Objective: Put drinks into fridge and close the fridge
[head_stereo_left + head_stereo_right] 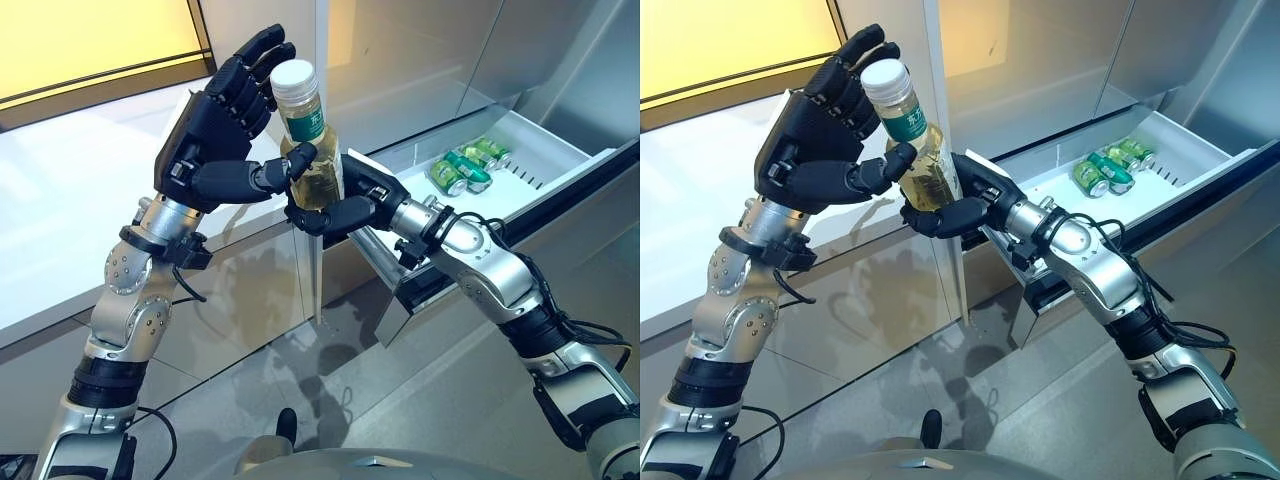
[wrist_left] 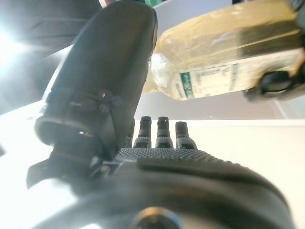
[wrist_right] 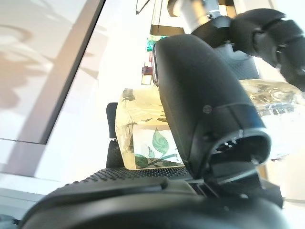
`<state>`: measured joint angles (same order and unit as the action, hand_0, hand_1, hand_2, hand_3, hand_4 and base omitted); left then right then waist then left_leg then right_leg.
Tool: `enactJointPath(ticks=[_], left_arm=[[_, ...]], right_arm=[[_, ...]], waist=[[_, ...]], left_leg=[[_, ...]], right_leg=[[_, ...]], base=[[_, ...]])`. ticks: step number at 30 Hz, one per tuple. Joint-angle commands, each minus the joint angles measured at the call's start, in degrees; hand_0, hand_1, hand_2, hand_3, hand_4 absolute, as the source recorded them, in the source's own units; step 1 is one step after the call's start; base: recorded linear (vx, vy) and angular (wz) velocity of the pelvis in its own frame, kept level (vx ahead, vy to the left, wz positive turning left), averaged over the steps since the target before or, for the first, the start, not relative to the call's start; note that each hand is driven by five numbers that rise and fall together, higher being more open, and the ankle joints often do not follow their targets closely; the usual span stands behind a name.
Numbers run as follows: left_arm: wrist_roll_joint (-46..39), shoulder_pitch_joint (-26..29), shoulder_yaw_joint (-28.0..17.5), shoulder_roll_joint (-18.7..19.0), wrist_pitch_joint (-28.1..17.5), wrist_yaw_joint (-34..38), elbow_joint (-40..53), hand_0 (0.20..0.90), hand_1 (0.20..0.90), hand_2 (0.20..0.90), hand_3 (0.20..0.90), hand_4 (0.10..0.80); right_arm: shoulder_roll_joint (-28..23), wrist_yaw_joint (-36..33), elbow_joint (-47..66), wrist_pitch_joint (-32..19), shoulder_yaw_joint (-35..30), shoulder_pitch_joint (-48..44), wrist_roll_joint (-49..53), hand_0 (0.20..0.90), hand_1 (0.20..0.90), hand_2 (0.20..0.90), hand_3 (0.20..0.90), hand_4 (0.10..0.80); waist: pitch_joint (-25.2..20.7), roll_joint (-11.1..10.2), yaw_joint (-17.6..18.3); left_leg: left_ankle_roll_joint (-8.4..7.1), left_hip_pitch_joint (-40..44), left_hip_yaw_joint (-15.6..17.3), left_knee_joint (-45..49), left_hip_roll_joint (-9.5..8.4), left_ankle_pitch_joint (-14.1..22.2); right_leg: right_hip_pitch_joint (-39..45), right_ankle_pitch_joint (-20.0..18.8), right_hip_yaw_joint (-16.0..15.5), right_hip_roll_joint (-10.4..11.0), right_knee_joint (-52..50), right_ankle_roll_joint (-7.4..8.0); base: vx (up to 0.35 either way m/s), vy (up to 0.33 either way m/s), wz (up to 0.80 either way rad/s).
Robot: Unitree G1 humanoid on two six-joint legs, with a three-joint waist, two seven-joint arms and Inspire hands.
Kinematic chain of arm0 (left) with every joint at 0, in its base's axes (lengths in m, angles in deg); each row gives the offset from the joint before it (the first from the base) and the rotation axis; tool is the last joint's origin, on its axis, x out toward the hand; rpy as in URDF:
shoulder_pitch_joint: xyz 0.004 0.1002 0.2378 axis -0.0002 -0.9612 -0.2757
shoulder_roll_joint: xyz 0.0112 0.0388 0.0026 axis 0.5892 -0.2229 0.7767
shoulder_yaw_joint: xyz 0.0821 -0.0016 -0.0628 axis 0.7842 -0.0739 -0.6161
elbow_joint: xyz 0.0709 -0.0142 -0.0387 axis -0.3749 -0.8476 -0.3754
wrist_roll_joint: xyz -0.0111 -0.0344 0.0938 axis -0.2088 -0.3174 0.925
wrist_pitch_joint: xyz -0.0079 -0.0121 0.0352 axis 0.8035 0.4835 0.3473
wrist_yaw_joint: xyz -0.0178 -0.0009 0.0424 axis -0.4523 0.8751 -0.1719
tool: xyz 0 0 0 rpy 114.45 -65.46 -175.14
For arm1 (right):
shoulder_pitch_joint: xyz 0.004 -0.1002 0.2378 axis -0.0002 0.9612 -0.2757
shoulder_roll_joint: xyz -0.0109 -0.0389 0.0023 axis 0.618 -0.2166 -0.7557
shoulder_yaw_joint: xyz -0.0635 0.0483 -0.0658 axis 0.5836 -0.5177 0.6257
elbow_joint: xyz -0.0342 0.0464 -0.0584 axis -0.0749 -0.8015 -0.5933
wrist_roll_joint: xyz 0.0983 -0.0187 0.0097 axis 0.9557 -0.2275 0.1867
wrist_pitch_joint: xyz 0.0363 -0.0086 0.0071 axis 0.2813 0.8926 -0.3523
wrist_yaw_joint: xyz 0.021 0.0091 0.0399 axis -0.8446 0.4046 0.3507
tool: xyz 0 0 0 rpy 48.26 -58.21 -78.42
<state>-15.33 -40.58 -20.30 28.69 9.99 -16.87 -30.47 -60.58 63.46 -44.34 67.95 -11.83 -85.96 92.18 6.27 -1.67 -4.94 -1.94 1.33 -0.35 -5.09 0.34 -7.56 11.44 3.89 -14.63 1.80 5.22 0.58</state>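
Bottle (image 1: 309, 140): upright in mid-air, white cap up, pale yellow drink inside.
Right hand (image 1: 335, 205): wrapped round the bottle's lower body, thumb across its front.
Left hand (image 1: 222, 115): thumb tip on the bottle, fingers spread beside its neck.
Fridge drawer (image 1: 545, 150): pulled open at 2 o'clock, green cans (image 1: 465, 166) lying inside.

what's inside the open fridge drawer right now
Green drink cans lie at the far end of the white drawer. The right arm hides part of its near end, so anything there can't be seen.
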Motion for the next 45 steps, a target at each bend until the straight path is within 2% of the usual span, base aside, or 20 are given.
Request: enactJointPath(ticks=[1, 2, 3, 6, 8, 12, 15, 19, 21, 23, 26, 29, 31, 32, 33, 36, 39, 45], left_arm=[[-10.3, -0.8, -4.6, -0.8, -2.7, -4.5, -0.1, 0.9, 0.9, 0.9, 0.9, 0.8], [-13.7, -1.7, -4.9, -1.8, -2.0, -6.1, -0.2, 0.9, 0.9, 0.9, 0.9, 0.8], [-18.6, -3.2, -5.3, -4.3, 0.9, -9.1, -0.5, 0.9, 0.9, 0.9, 0.9, 0.8], [-22.0, -6.4, -5.5, -8.2, 4.1, -11.9, -2.2, 0.9, 0.9, 0.9, 0.9, 0.8], [-22.9, -7.8, -5.7, -9.5, 4.5, -13.2, -3.4, 0.9, 0.9, 0.9, 0.9, 0.8], [-30.0, -13.2, -6.5, -14.2, 10.5, -21.1, -9.2, 0.9, 0.9, 0.9, 0.9, 0.8], [-37.2, -15.8, -7.2, -16.7, 14.5, -23.2, -13.5, 0.9, 0.9, 0.9, 0.9, 0.8], [-37.4, -19.4, -6.3, -19.3, 20.5, -30.8, -20.9, 0.9, 0.9, 0.9, 0.9, 0.8], [-35.7, -21.0, -5.4, -19.8, 21.6, -33.9, -25.9, 0.9, 0.9, 0.9, 0.9, 0.8], [-33.8, -22.5, -5.0, -20.3, 22.1, -33.6, -30.8, 0.9, 0.9, 0.9, 0.9, 0.8], [-30.5, -23.5, -4.8, -20.7, 21.4, -33.7, -37.9, 0.9, 0.9, 0.9, 0.9, 0.8], [-25.4, -24.4, -4.3, -20.4, 16.3, -29.9, -42.2, 0.9, 0.9, 0.9, 0.9, 0.8], [-18.9, -24.7, -2.8, -19.3, 8.5, -23.4, -44.0, 0.9, 0.9, 0.9, 0.9, 0.8], [-16.8, -24.8, -2.6, -19.0, 6.5, -21.6, -44.4, 0.9, 0.9, 0.9, 0.9, 0.8], [-14.1, -24.7, -2.1, -18.3, 2.8, -16.4, -44.5, 0.9, 0.9, 0.9, 0.9, 0.8], [-4.0, -23.9, -2.8, -16.6, -3.6, -3.0, -43.5, 0.9, 0.9, 0.9, 0.9, 0.8], [6.3, -23.2, -3.8, -15.9, -7.1, 8.1, -46.1, 0.9, 0.9, 0.9, 0.9, 0.8], [16.0, -22.8, -3.6, -16.3, -8.3, 15.9, -53.2, 0.9, 0.9, 0.9, 0.9, 0.8]], right_arm=[[2.4, -1.1, 11.1, -13.8, -11.8, -6.6, 3.4, 0.3, 0.3, 0.3, 0.2, 0.1], [2.3, -1.1, 11.9, -13.8, -12.5, -6.2, 3.6, 0.3, 0.3, 0.3, 0.2, 0.1], [2.3, -1.1, 13.1, -14.0, -13.7, -5.4, 3.6, 0.3, 0.3, 0.3, 0.2, 0.1], [1.6, -1.2, 15.4, -14.1, -15.7, -4.2, 4.8, 0.3, 0.3, 0.3, 0.2, 0.1], [1.1, -1.1, 16.0, -14.1, -16.6, -3.7, 5.8, 0.3, 0.3, 0.3, 0.2, 0.1], [-1.1, 0.0, 17.9, -13.5, -20.5, -0.4, 8.8, 0.3, 0.3, 0.3, 0.2, 0.1], [-2.4, -0.2, 18.3, -15.2, -23.4, 2.3, 9.8, 0.3, 0.3, 0.3, 0.2, 0.1], [-4.0, -0.2, 17.7, -17.1, -27.7, 5.1, 11.0, 0.3, 0.3, 0.3, 0.2, 0.1], [-5.1, -0.5, 17.1, -18.6, -29.5, 6.8, 11.7, 0.3, 0.3, 0.3, 0.2, 0.1], [-5.7, -1.1, 16.1, -20.1, -31.3, 8.6, 12.0, 0.3, 0.3, 0.3, 0.2, 0.1], [-5.7, -1.2, 14.8, -21.3, -34.3, 11.7, 12.1, 0.3, 0.3, 0.3, 0.2, 0.1], [-5.3, -1.6, 13.6, -22.2, -37.4, 15.3, 10.2, 0.3, 0.3, 0.3, 0.2, 0.1], [-5.1, -2.8, 12.8, -23.4, -39.7, 18.2, 8.6, 0.3, 0.3, 0.3, 0.2, 0.1], [-5.0, -3.3, 12.7, -23.4, -40.1, 18.7, 8.2, 0.3, 0.3, 0.3, 0.2, 0.1], [-5.0, -3.8, 12.0, -24.2, -41.5, 20.5, 7.5, 0.3, 0.3, 0.3, 0.2, 0.1], [-4.6, -5.0, 11.0, -25.0, -43.8, 23.8, 4.6, 0.3, 0.3, 0.3, 0.2, 0.1], [-5.5, -7.4, 9.9, -25.9, -45.0, 26.1, -1.3, 0.3, 0.3, 0.3, 0.2, 0.1], [-9.9, -11.8, 4.6, -23.7, -42.7, 22.9, -9.3, 0.3, 0.3, 0.3, 0.2, 0.1]], waist=[[-7.0, -0.9, 0.3], [-7.0, -0.9, 0.4], [-6.9, -0.9, 0.6], [-6.8, -1.0, 0.9], [-6.7, -1.0, 1.0], [-6.6, -1.3, 1.5], [-6.3, -1.5, 2.0], [-5.9, -1.8, 2.7], [-5.7, -1.8, 3.0], [-5.5, -1.8, 3.5], [-5.1, -1.7, 4.4], [-4.9, -1.6, 5.3], [-4.6, -1.5, 5.9], [-4.6, -1.5, 6.0], [-4.5, -1.4, 6.2], [-4.2, -1.4, 6.5], [-3.8, -1.5, 6.6], [-3.5, -2.3, 5.8]], left_leg=[[1.67, 5.2, -0.9, 0.1, -2.12, 9.8], [1.69, 5.2, -0.9, 0.1, -2.14, 9.9], [1.7, 5.3, -0.9, 0.1, -2.17, 10.0], [1.73, 5.4, -0.7, 0.1, -2.19, 10.2], [1.75, 5.4, -0.7, 0.1, -2.21, 10.3], [1.73, 5.4, -0.1, 0.1, -2.16, 10.5], [1.65, 5.4, 0.4, 0.1, -2.06, 10.6], [1.44, 5.2, 1.0, 0.1, -1.92, 10.6], [1.39, 5.0, 1.4, 0.1, -1.86, 10.6], [1.35, 4.9, 1.9, 0.1, -1.79, 10.5], [1.36, 4.8, 2.8, 0.1, -1.65, 10.5], [1.42, 4.7, 3.6, 0.1, -1.51, 10.6], [1.53, 4.7, 4.1, 0.1, -1.46, 10.5], [1.54, 5.0, 4.1, 0.1, -1.41, 11.0], [1.58, 5.0, 4.3, 0.1, -1.38, 11.0], [1.6, 4.9, 4.7, 0.1, -1.3, 10.9], [1.56, 4.8, 5.1, 0.1, -1.17, 10.7], [1.37, 4.9, 5.4, 0.1, -0.92, 10.6]], right_leg=[[-3.9, -3.9, 3.3, 1.3, -0.2, 3.27], [-3.9, -3.9, 3.4, 1.2, -0.2, 3.22], [-4.0, -3.9, 3.6, 1.2, -0.2, 3.14], [-4.1, -3.9, 4.0, 1.1, -0.3, 3.03], [-4.1, -3.9, 4.2, 1.1, -0.3, 2.98], [-4.3, -4.0, 4.6, 1.1, -0.2, 3.04], [-4.4, -4.2, 4.9, 1.0, -0.2, 3.16], [-4.9, -4.5, 5.3, 1.0, -0.2, 3.31], [-5.1, -4.7, 5.5, 0.9, -0.2, 3.41], [-5.4, -4.8, 5.8, 0.9, -0.2, 3.5], [-5.6, -5.1, 6.2, 0.8, -0.2, 3.66], [-6.0, -5.2, 6.6, 0.7, -0.2, 3.83], [-6.2, -5.3, 6.9, 0.6, -0.3, 3.92], [-6.0, -4.8, 6.9, 0.5, -0.3, 4.04], [-6.0, -4.9, 7.1, 0.4, -0.3, 4.08], [-6.2, -4.9, 7.3, 0.2, -0.3, 4.06], [-6.3, -5.0, 7.3, 0.1, -0.4, 4.06], [-6.0, -4.9, 6.5, 0.1, -0.3, 3.97]], base=[[0.0, 0.0, 0.0], [0.0, 0.0, 0.0], [0.0, 0.0, 0.0], [-0.005, 0.005, -0.01], [-0.005, 0.006, -0.02], [-0.002, 0.005, -0.01], [-0.004, 0.01, -0.12], [-0.009, -0.001, -0.04], [-0.021, -0.001, -0.06], [-0.021, -0.002, -0.13], [-0.004, -0.001, -0.11], [-0.004, 0.004, -0.03], [0.015, 0.007, -0.09], [0.037, 0.007, -0.19], [0.039, 0.005, -0.17], [0.008, -0.005, -0.08], [0.003, -0.013, -0.02], [0.027, -0.034, -0.02]])
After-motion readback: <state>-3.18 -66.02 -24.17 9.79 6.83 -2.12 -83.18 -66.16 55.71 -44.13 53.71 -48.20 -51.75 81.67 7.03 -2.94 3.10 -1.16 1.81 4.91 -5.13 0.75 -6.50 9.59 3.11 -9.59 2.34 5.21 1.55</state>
